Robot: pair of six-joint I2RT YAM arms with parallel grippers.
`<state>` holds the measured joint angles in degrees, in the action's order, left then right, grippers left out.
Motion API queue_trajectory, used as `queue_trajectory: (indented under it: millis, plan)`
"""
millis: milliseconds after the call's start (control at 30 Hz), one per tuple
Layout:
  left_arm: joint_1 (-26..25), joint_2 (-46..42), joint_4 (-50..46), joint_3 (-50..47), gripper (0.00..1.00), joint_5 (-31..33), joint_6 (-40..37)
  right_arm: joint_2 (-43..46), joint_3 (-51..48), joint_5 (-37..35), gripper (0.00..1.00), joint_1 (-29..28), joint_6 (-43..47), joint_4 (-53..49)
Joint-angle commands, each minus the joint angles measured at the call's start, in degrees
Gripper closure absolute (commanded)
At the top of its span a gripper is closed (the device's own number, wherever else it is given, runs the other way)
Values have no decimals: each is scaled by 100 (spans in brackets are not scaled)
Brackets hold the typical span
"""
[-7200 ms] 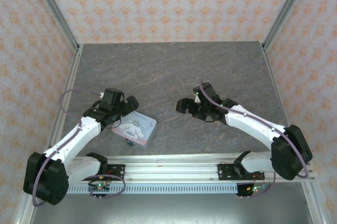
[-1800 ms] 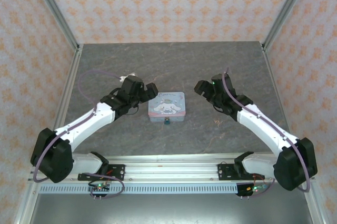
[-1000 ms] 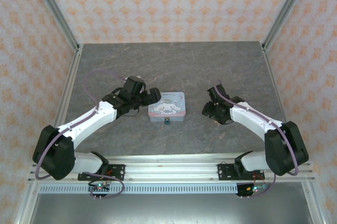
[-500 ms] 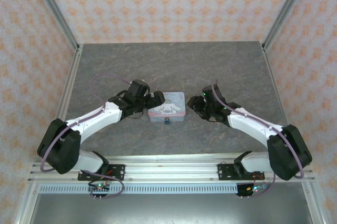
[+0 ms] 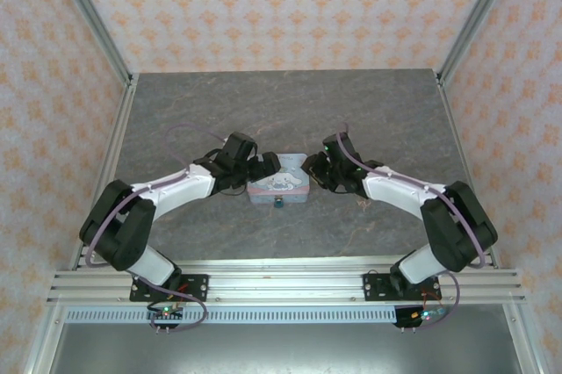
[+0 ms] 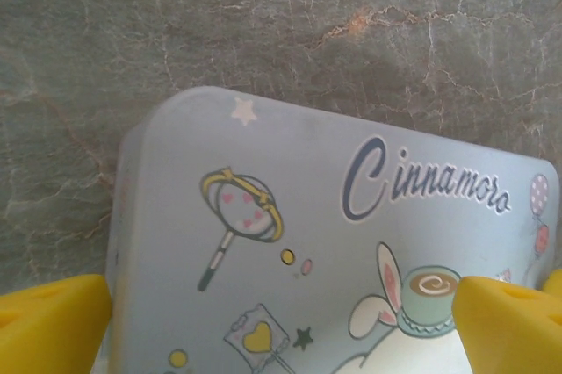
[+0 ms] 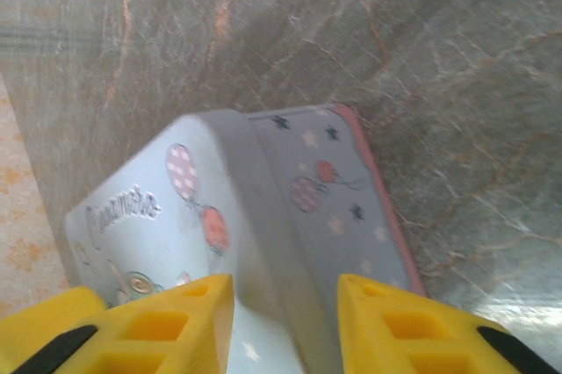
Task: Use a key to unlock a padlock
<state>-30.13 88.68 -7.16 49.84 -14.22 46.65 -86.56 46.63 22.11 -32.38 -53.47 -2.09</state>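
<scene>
The small blue-teal padlock (image 5: 278, 204) hangs at the near side of a pastel cartoon tin (image 5: 281, 184) in the middle of the table. My left gripper (image 5: 268, 168) is at the tin's left end. In the left wrist view it (image 6: 281, 326) is open wide, one yellow finger (image 6: 53, 321) off the lid's left side and the other over the lid (image 6: 290, 216). My right gripper (image 5: 313, 169) is at the tin's right end. Its jaws (image 7: 285, 317) stand partly open astride the lid's right edge (image 7: 263, 198). A thin dark speck (image 5: 363, 205) on the table may be the key, too small to tell.
The grey marble table (image 5: 281, 111) runs to patterned walls at the back and sides, with metal posts at the corners. A metal rail (image 5: 281, 286) carrying both arm bases lines the near edge.
Both grippers have moved inward until they flank the tin. The right gripper swung left from the bare table to the tin's right end and its jaws narrowed. The tin has moved right to the middle of the table.
</scene>
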Motion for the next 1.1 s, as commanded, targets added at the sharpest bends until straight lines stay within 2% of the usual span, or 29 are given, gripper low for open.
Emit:
queue_trajectory:
  millis: [0,333,433,567,633,767,900,1067]
  plan:
    - [-56,149,235,336,0,-51,57,-235,304,-17,67,-24,17,169]
    - [-53,656,132,913,0,-13,-41,-699,643,8,68,178,-100,309]
    - [-30,729,39,1016,0,39,-122,-700,647,56,62,224,-86,358]
    - [56,730,-75,998,0,144,-181,-312,394,-90,44,362,-43,285]
    - [174,674,-98,935,0,228,-200,19,174,-245,40,463,-24,174]
    - [470,551,-173,809,0,243,-281,658,-242,-398,37,710,132,-209]
    - [696,241,-387,639,0,284,-444,1054,-468,-622,37,853,531,-1023]
    - [742,-340,-576,362,0,106,-413,1335,-832,-1041,38,968,1003,-1765]
